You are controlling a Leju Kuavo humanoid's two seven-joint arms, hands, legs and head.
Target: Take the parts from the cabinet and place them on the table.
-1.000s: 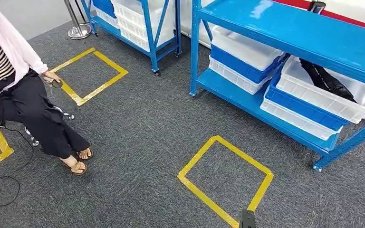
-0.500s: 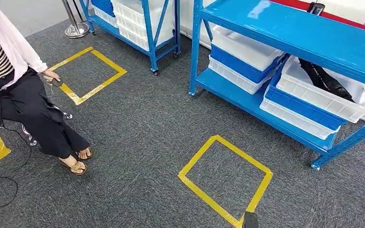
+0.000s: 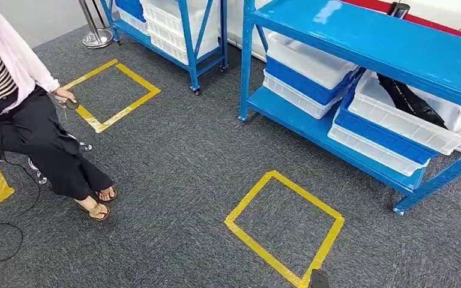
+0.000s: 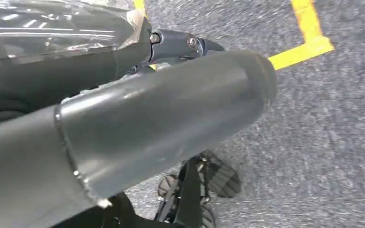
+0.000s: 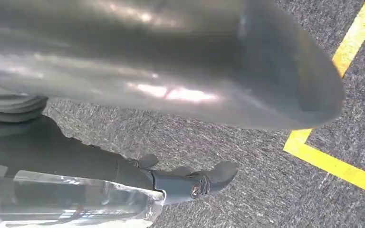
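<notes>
Left robot hand [image 4: 161, 123]: thumb blocks the fingers; clear plastic beside it; hold cannot be told.
Right robot hand [image 5: 185, 183]: fingers part hidden, clear plastic alongside; hold cannot be told.
Parts [image 3: 409, 99]: dark, in a white bin [image 3: 390, 117], lower shelf [image 3: 312, 126]; count unclear.
Racks: two blue.
Tape squares: three; the nearest [image 3: 285, 228] cut off.
Person [image 3: 30, 120]: seated left, open carpet [image 3: 174, 168] between.

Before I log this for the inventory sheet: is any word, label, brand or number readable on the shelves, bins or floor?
None can be read.
Blue metal shelving rack: no label.
White plastic bins: no label.
Yellow tape square on the grey carpet: plain tape, no text.
</notes>
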